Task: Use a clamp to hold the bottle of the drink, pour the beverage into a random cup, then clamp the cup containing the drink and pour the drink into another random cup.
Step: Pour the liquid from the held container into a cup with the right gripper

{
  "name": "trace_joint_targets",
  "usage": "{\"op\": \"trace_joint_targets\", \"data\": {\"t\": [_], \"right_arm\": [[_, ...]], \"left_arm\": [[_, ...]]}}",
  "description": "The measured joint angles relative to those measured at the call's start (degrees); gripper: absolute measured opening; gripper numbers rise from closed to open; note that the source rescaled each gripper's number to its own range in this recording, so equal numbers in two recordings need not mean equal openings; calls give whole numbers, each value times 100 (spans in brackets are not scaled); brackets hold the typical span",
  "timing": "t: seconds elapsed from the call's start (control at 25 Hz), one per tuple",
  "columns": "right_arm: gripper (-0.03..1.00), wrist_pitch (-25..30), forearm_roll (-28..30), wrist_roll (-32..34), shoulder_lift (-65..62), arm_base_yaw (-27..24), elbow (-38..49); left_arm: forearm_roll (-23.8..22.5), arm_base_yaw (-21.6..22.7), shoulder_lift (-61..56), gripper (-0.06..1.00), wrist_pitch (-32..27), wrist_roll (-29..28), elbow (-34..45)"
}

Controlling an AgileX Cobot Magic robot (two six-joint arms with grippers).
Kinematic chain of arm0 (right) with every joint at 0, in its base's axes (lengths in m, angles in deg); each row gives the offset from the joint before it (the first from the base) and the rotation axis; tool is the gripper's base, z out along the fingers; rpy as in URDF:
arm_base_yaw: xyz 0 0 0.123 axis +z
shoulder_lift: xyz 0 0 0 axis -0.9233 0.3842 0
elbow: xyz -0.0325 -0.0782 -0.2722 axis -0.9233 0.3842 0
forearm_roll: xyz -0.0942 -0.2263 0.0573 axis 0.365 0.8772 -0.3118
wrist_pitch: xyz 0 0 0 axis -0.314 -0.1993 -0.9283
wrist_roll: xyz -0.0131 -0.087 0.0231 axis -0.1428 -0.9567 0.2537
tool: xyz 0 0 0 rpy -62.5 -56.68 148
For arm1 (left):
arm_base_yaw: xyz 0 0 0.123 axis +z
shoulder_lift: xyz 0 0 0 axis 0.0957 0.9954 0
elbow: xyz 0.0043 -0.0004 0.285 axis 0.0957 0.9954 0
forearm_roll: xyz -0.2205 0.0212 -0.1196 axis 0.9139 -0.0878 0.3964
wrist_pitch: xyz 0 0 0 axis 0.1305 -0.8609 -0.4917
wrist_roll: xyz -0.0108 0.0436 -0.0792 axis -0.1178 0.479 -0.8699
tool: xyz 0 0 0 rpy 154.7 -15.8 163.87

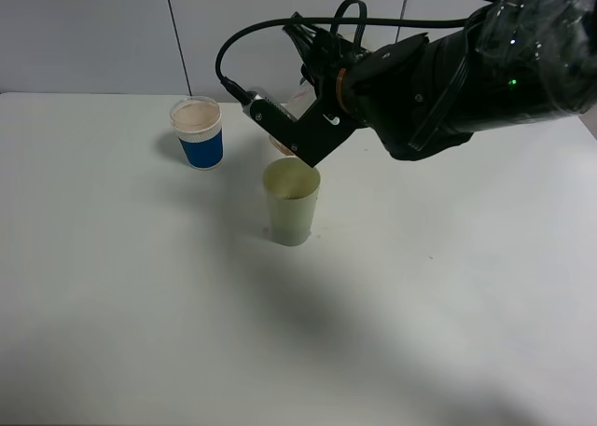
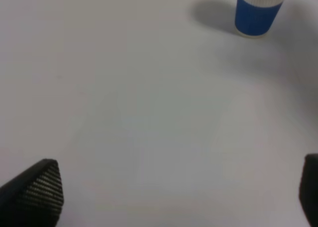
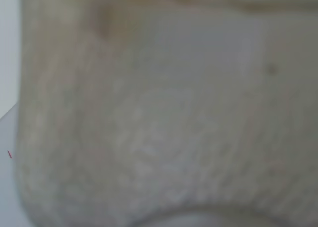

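Note:
My right gripper (image 1: 297, 139) reaches across the middle from the right. It is shut on a pale cup (image 1: 280, 120), which is tilted just above the rim of the pale yellow-green cup (image 1: 291, 207). The right wrist view is filled by the blurred, pale surface of the held cup. I cannot make out the beverage in either the held cup or the yellow-green one. The blue cup with a white band (image 1: 199, 132) stands to the back left, upright, and shows in the left wrist view as the blue cup (image 2: 258, 13). My left gripper (image 2: 179, 187) hangs open over bare table, well short of that cup.
The white table (image 1: 140, 305) runs to a pale wall at the back. The thick black right arm (image 1: 466, 67) and its cable hang over the back right of the table. Only the left gripper's black fingertips (image 2: 39, 189) show, and that arm is outside the high view.

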Motion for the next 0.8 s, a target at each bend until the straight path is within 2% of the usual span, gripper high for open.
{"op": "trace_joint_targets", "data": {"t": [0.32,0.8], "right_arm": [[0,0,0,163,0,35,0],[0,0,-58,1702,0,35,0]], "left_arm": [[0,0,0,100,0,0,0],[0,0,0,100,0,0,0]]}}
